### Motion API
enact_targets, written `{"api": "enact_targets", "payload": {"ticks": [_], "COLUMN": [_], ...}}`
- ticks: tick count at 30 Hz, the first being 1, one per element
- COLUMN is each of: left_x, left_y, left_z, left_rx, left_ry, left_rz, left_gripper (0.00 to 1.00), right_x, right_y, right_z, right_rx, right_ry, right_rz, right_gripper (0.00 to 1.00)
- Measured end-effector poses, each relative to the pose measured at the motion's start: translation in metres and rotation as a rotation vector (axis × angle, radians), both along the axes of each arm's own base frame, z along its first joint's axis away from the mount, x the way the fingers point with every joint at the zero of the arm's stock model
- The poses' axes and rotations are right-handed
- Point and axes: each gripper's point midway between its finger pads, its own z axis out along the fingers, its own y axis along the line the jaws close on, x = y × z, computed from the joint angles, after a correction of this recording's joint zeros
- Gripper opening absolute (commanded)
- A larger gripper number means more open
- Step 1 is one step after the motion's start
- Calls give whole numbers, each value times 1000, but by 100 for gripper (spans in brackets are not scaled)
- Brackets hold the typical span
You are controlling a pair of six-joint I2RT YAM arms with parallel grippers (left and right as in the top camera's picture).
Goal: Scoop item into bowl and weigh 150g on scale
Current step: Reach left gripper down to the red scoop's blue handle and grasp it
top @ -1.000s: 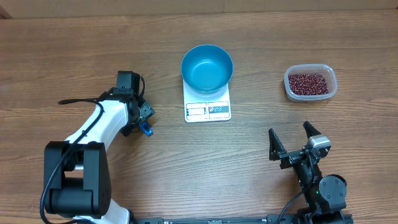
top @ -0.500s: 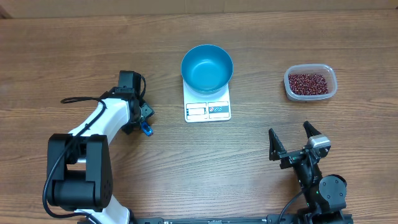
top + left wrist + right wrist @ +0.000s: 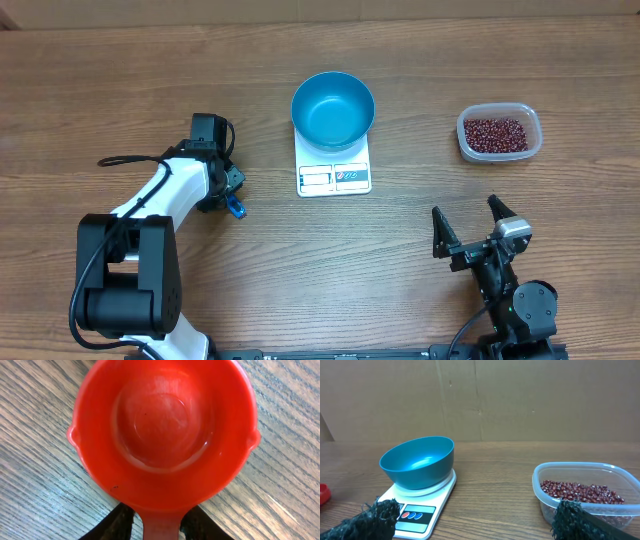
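Grasping the scoop (image 3: 162, 430): left gripper (image 3: 159, 515) straddles its handle, hold unclear; right gripper (image 3: 466, 212) gapes. Next, you need the beans (image 3: 495, 131).

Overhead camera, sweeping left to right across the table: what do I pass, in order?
left gripper → blue bowl sitting on the white scale → clear tub of red-brown beans. The right gripper is left out, since it overlaps the tub's span.
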Motion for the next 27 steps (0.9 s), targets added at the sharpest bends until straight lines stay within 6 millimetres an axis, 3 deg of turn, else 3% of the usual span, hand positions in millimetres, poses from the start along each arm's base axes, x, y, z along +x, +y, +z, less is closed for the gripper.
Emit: {"api": "enact_targets", "payload": {"ticks": [14, 20, 27], "left_x": [5, 8, 8], "left_y": [0, 0, 1], "left_z": [1, 2, 2], "left_rx": [4, 4, 5], "left_ry": [-20, -34, -35], "left_rz": [-3, -3, -3], "left_gripper": [17, 6, 4], "right_x": [0, 0, 0], "right_y": [0, 0, 0], "right_z": [0, 0, 0], "right_rx": [0, 0, 0], "right_ry": [0, 0, 0], "right_rz": [0, 0, 0], "right_gripper": [100, 100, 100]}}
